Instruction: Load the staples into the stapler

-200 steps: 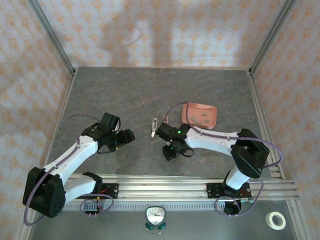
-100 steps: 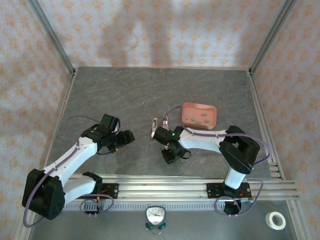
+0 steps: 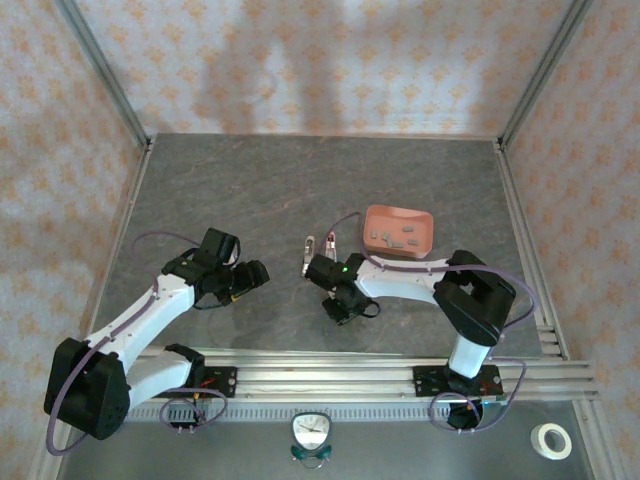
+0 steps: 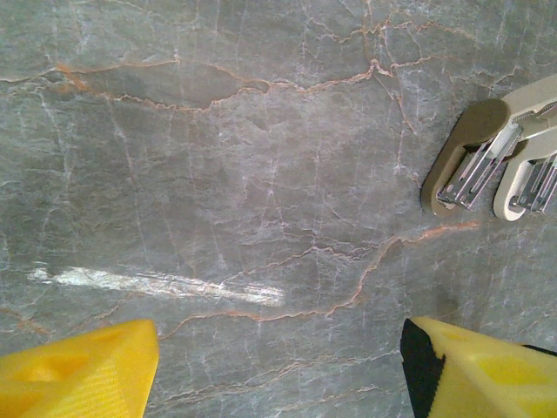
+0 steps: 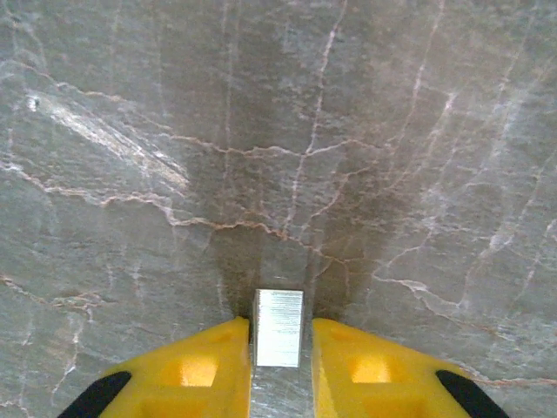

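The left arm reaches forward in a low bend from its base, and the left gripper [image 4: 278, 374] hangs over bare stone with its yellow fingers [image 4: 80, 370] spread wide apart, nothing between them. The right arm folds back at the elbow and stretches leftward across the table's middle. The right gripper [image 5: 278, 329] points down at the surface, its yellow pads clamped on either side of a short, ridged, silver-grey metal strip of staples [image 5: 278, 313].

The table [image 3: 250, 180] is dark grey marbled stone with rusty veins, fenced by aluminium posts and walls papered in a pale orange floral print. A salmon-pink shallow tray [image 3: 398, 211] sits just beyond the right forearm, with several loose grey staple bars [image 3: 392, 238] in it. A roll of white tape [image 3: 550, 440] and a small round timer [image 3: 312, 431] lie at the near edge.

The strip's long axis runs straight out along the fingers, its free end pointing away from the wrist, ridged face up. It sits close over the stone; I cannot tell if it touches. The taupe stapler [image 4: 487, 157] lies splayed open near the right wrist, its metal channel showing and its length running roughly away from the arm bases.
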